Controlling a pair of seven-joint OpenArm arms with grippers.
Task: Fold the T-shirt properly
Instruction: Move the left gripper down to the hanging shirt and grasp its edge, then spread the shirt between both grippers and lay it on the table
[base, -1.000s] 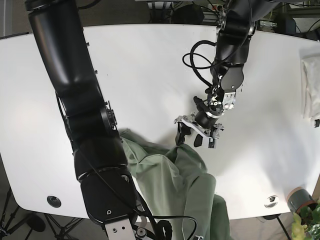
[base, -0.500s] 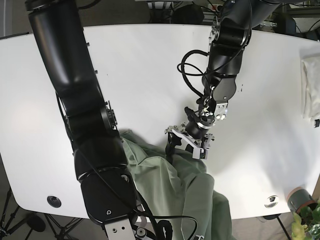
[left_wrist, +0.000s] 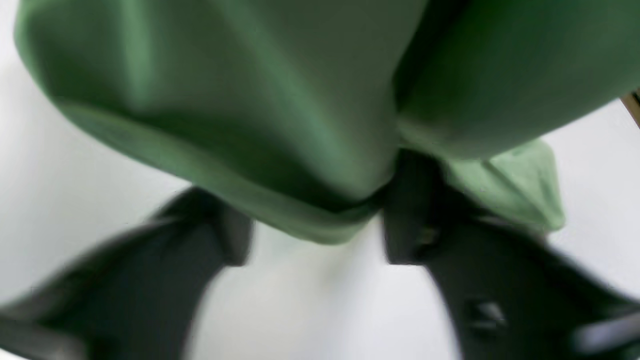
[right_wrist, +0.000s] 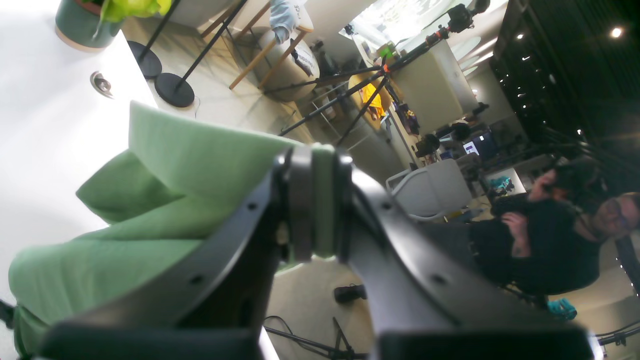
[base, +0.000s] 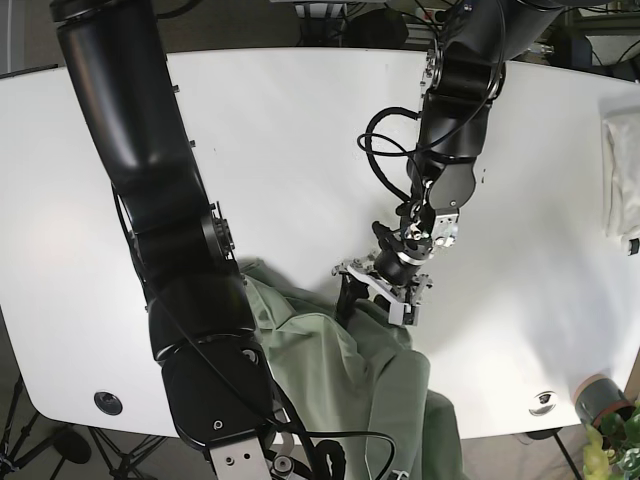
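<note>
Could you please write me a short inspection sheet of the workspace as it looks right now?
Surface: white table, mostly bare.
Job's things: green T-shirt bunched at the near edge, partly hanging off it.
Clutter: pale folded cloth at the table's far right edge; potted plant by the near right corner.
Grippers: left gripper open, straddling a shirt edge; right gripper shut on the T-shirt.
Cables: black cable loops along the left arm.
Surroundings: person, tripods and stools beyond the table.
</note>
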